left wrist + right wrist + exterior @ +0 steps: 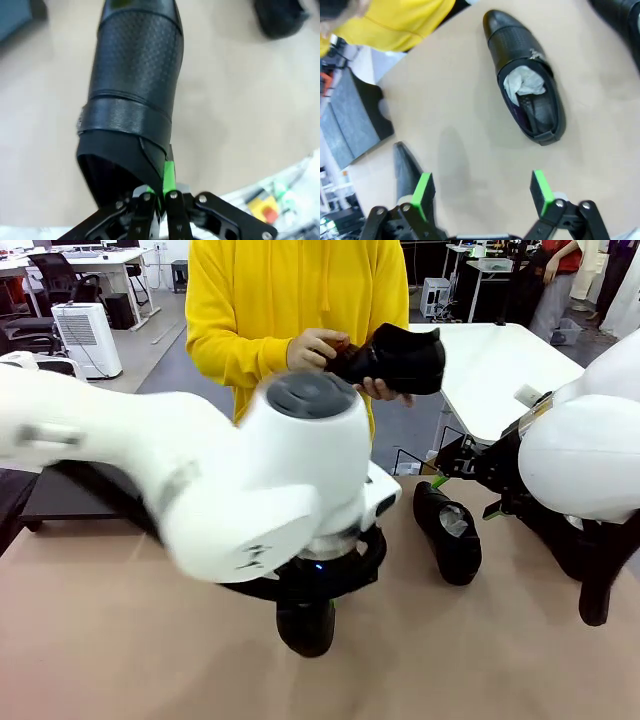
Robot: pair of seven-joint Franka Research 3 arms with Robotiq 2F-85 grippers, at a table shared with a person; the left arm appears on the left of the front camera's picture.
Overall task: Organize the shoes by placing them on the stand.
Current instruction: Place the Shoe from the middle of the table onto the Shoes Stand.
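In the left wrist view my left gripper (161,197) is shut on the heel rim of a black shoe (135,75), whose toe points away over the tan table. In the front view that shoe (305,625) pokes out below my left wrist. A second shoe (448,530) with white paper inside (527,85) lies on the table, and my right gripper (482,192) hangs open above and beside it, holding nothing. The person in a yellow top holds a third shoe (395,358) in both hands. The black stand (70,495) sits at the table's left.
The toe of the shoe in my left gripper shows by my right gripper's left pad, and a further dark shoe (620,15) lies at the view's top right corner. A white table (500,360) stands behind the person. My bulky left arm (200,470) covers the table's middle.
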